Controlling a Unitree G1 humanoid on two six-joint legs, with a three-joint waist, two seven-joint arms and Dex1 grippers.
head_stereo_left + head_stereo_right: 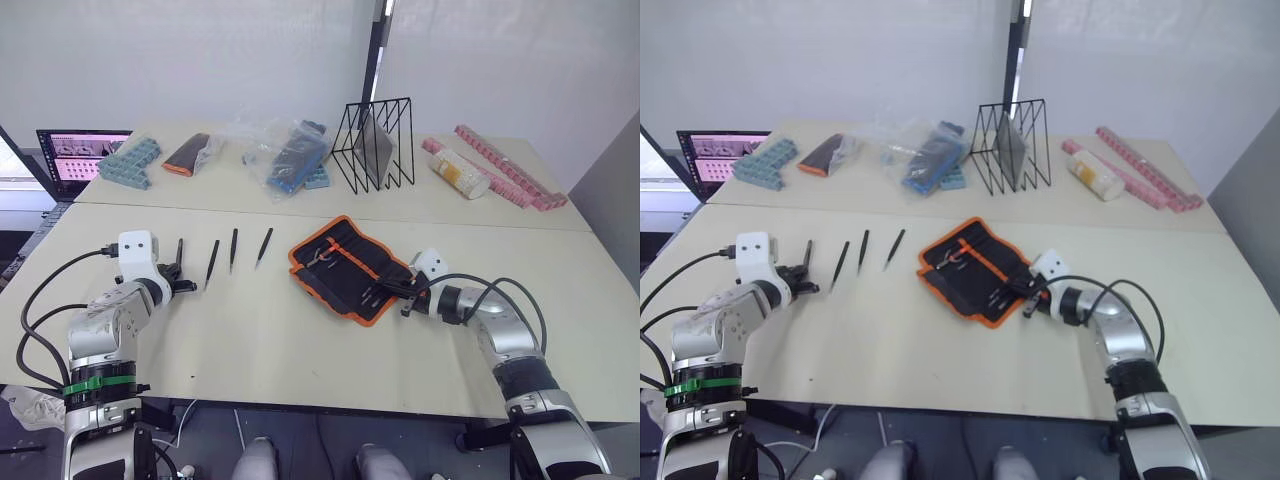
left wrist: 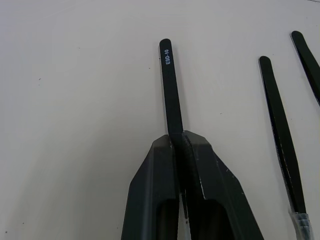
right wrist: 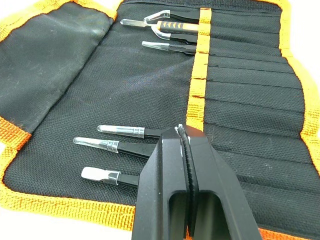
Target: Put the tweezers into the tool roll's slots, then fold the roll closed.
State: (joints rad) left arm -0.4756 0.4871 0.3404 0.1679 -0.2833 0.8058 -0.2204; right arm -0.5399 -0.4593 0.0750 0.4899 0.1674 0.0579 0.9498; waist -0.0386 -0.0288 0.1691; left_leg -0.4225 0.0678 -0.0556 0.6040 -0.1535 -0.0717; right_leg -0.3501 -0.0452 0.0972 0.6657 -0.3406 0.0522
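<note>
One of the tweezers (image 2: 171, 90), thin, stiff and light, is pinched between the closed left gripper (image 2: 181, 142) fingers; three more lie beside. The right gripper (image 3: 186, 145), closed and empty, rests on the soft tool roll (image 3: 250, 90).

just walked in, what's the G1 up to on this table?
It is loading thin black pointed tweezers into the open black fabric tool roll with orange trim. The left gripper is shut on the leftmost tweezer; three more loose tweezers lie on the table beside it. The right gripper is shut, over the roll's slots, where several capped tools already sit. The roll is not yet folded.
</note>
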